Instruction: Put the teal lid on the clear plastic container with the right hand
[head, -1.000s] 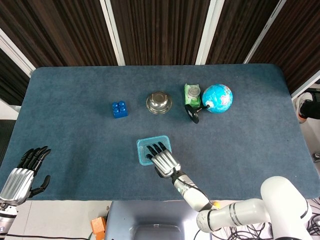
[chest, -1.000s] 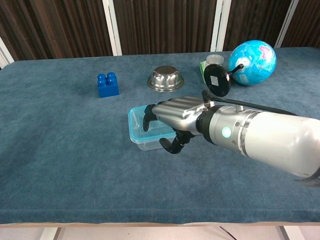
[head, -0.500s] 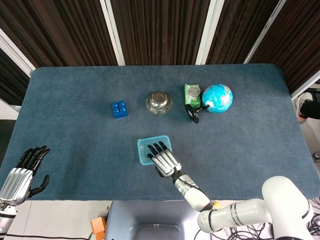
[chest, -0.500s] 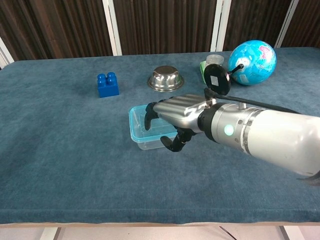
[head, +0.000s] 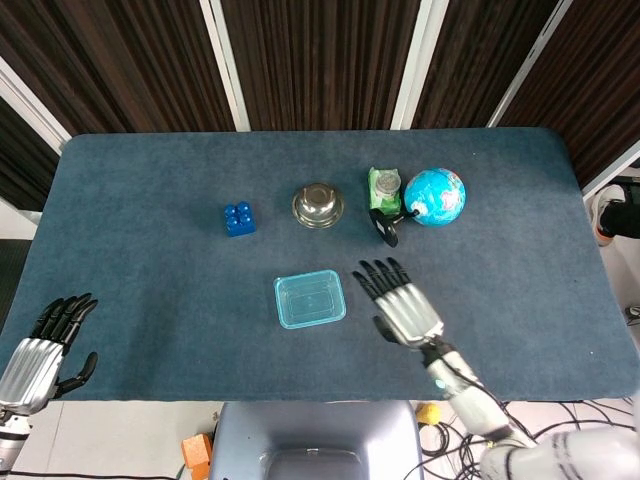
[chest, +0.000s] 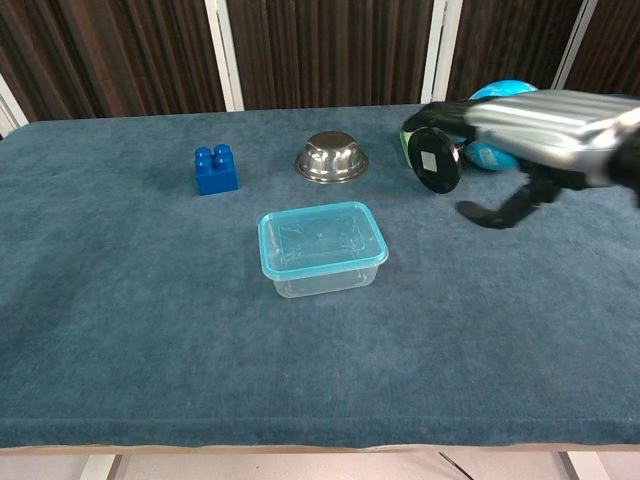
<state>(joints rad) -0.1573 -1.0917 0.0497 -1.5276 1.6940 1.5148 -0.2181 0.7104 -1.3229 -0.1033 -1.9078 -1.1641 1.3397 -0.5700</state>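
The clear plastic container (chest: 323, 250) sits near the middle of the blue worktop (head: 150, 290), its teal lid (head: 310, 299) seated flat on top. The right hand (head: 400, 303) hovers just to its right, apart from it, fingers spread wide and holding nothing. The left hand (head: 40, 350) hangs at the near left corner, fingers loosely apart, empty too. Farther back stand a blue block (chest: 216, 169), a steel bowl (chest: 332, 157), and a globe (head: 435, 196) beside a small jar (head: 385, 186).
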